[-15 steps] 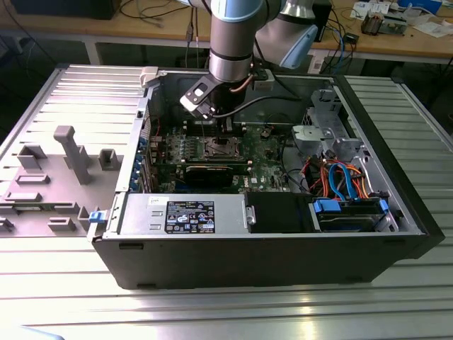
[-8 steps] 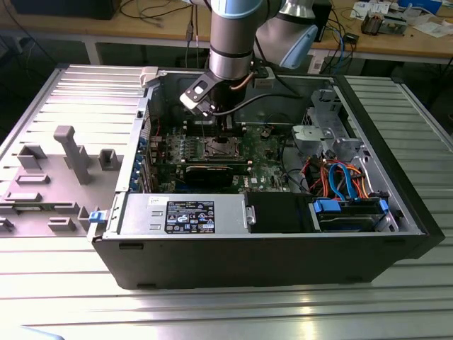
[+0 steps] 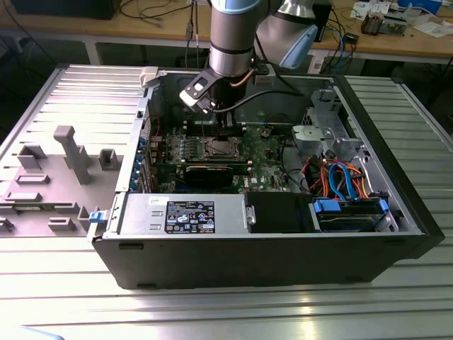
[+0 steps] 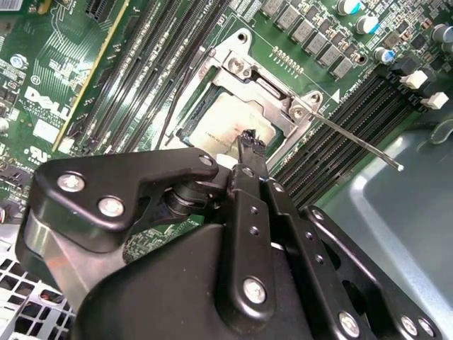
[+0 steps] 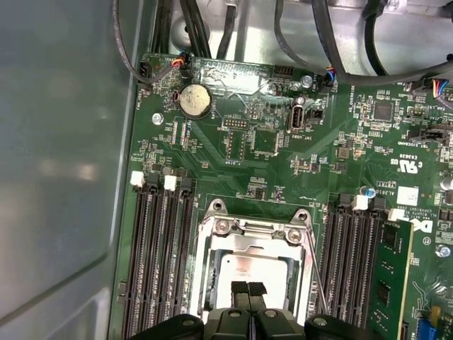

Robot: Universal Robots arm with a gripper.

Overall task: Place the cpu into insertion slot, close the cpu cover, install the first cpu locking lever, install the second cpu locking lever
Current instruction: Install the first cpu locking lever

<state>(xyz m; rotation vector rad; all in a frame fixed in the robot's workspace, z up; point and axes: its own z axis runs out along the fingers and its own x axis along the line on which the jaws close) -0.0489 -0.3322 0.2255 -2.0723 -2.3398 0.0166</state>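
The gripper (image 5: 248,289) has its two black fingertips (image 5: 240,289) drawn together with nothing visible between them, and they hang directly over the pale face of the cpu (image 5: 244,268). The cpu lies inside the insertion slot (image 3: 216,149). The cpu cover (image 5: 255,228) appears to lie flat over the slot, framing the chip in its window. In the second wrist view a locking lever (image 4: 354,142) slants away from one corner of the slot, its free end raised clear of the board. Black memory slots (image 5: 159,262) run along both flanks of the slot. Beyond the slot's hinge end on the green motherboard (image 5: 269,142) sits a coin cell battery (image 5: 194,100). In the exterior view the arm (image 3: 230,35) reaches down to the slot inside the open computer case (image 3: 396,234).
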